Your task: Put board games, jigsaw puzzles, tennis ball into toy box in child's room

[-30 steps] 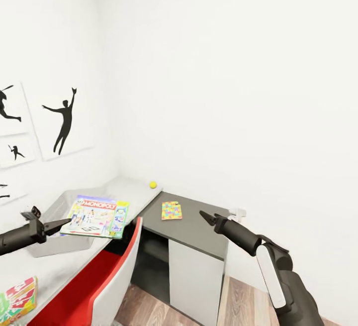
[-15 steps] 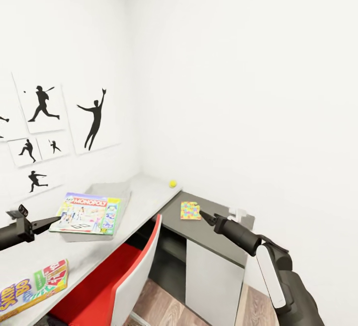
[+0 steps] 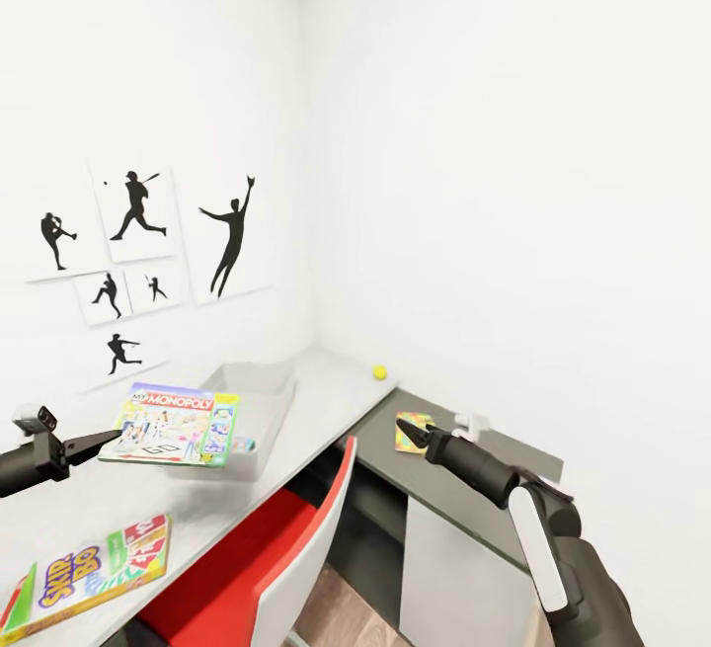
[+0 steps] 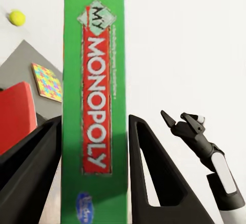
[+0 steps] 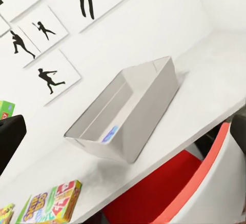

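Left gripper (image 4: 92,147): we see both dark fingers (image 4: 154,178) pinching the green spine of the Monopoly box (image 3: 173,424), one on each side, spread just to the box's thickness. In the head view we hold the box flat above the near end of the toy box (image 3: 259,400), roughly at 9 o'clock from frame centre.

The toy box is an open grey tray on the pale desk (image 3: 326,400). From the right wrist view we see a small blue item (image 5: 109,133) lying inside it; we can't tell what it is.

Right gripper (image 3: 407,430): fingers are spread wide open, holding nothing, hovering over the lower dark section of the desk. The tip sits just beside the colourful jigsaw puzzle (image 3: 412,431) in the head view; we can't tell if they touch.

Other items:
- Tennis ball (image 3: 379,371) on the pale top near the wall corner, at 12 o'clock from the puzzle, well apart from the toy box.
- SKIP-BO box (image 3: 94,565) flat on the near end of the desk, at 7 o'clock from the toy box.
- Red-and-white chair (image 3: 286,568) tucked against the desk edge.
- Black silhouette posters (image 3: 148,252) on the wall behind the toy box.
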